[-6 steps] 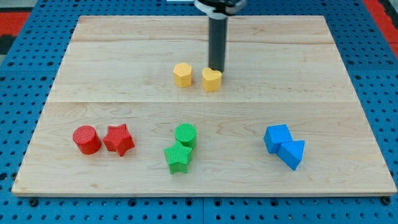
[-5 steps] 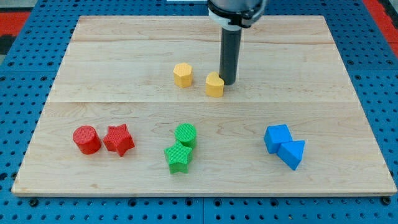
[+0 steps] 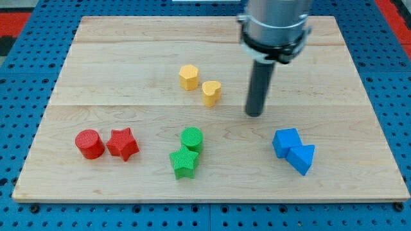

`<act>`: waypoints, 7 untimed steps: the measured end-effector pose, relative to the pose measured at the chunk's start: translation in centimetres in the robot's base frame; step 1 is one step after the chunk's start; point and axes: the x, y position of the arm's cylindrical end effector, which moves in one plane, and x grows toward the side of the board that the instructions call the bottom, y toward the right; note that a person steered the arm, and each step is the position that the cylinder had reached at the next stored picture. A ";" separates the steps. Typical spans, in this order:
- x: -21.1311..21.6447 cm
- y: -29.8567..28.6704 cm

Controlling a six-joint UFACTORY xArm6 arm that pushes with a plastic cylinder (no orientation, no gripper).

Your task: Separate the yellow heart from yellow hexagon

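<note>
The yellow hexagon [image 3: 188, 77] sits on the wooden board [image 3: 128, 51] above the middle. The yellow heart [image 3: 211, 92] lies just to its lower right, close beside it with a thin gap. My tip [image 3: 254, 114] stands to the right of the heart and a little lower, clearly apart from it, between the heart and the blue blocks.
A red cylinder [image 3: 88, 144] and a red star [image 3: 122, 144] sit at the lower left. A green cylinder [image 3: 191, 138] and a green star [image 3: 183, 162] sit at the lower middle. A blue cube [image 3: 286, 141] and a blue triangle [image 3: 301, 158] sit at the lower right.
My tip has moved right and down, away from the heart. The heart has slid down and to the left, ending closer under the hexagon's right side. The hexagon has not moved.
</note>
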 end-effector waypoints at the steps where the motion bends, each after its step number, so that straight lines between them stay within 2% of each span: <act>1: -0.2 -8.6; 2: -2.3 -11.2; 3: -6.7 -10.3; 4: -4.5 -5.5; 5: 0.0 -2.3; 6: -2.0 -1.2; 7: -6.4 -2.2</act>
